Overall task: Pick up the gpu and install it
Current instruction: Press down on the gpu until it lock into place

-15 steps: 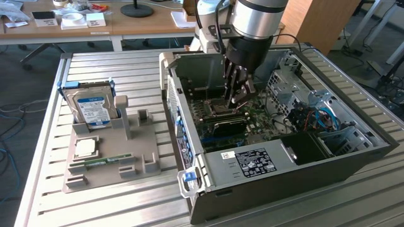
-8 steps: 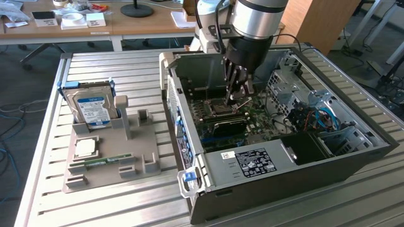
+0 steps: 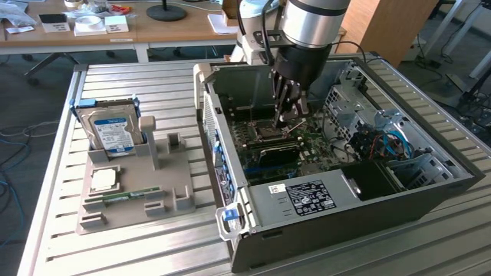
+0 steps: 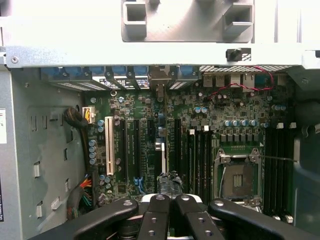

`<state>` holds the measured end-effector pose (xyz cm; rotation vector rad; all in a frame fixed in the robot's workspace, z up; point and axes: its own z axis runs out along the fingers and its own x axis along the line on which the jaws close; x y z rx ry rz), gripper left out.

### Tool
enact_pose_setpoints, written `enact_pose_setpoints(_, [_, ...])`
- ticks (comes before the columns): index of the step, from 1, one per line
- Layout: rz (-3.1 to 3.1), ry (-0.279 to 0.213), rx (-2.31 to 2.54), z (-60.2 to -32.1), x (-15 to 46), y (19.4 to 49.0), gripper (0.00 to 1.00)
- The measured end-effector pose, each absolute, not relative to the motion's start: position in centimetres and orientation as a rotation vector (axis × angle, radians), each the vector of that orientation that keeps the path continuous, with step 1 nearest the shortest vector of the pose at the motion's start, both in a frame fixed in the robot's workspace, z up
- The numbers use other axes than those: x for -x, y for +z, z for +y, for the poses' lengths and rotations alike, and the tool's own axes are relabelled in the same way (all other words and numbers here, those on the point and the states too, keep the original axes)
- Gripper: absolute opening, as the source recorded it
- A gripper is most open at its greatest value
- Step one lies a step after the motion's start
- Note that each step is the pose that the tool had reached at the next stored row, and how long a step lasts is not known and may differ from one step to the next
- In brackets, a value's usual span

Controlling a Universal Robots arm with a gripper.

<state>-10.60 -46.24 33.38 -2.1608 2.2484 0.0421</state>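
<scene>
The gpu (image 4: 160,142) shows edge-on in the wrist view as a thin card standing upright among the long expansion slots of the motherboard (image 4: 200,125). Its metal bracket end (image 4: 159,89) is against the case's rear wall. My gripper (image 4: 170,196) is shut, its fingertips pressed together right over the card's upper edge. They do not pinch the card. In the exterior view the gripper (image 3: 287,118) reaches straight down into the open computer case (image 3: 307,198), just above the motherboard.
On the exterior view's left, a grey parts tray (image 3: 130,210) holds a hard drive (image 3: 114,131), a CPU (image 3: 105,179) and a RAM stick (image 3: 126,195). Case walls, a drive cage (image 3: 349,98) and cables (image 3: 391,144) crowd around the arm. The CPU socket (image 4: 239,177) lies beside the slots.
</scene>
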Motion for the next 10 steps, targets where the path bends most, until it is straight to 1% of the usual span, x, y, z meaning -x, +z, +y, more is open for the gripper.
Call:
enact_pose_setpoints(7, [2.249,0.042,2.160,-46.2,10.6,32.1,0.11])
enact_pose_setpoints(10, [2.249,0.042,2.160,-46.2,10.6,32.0,0.11])
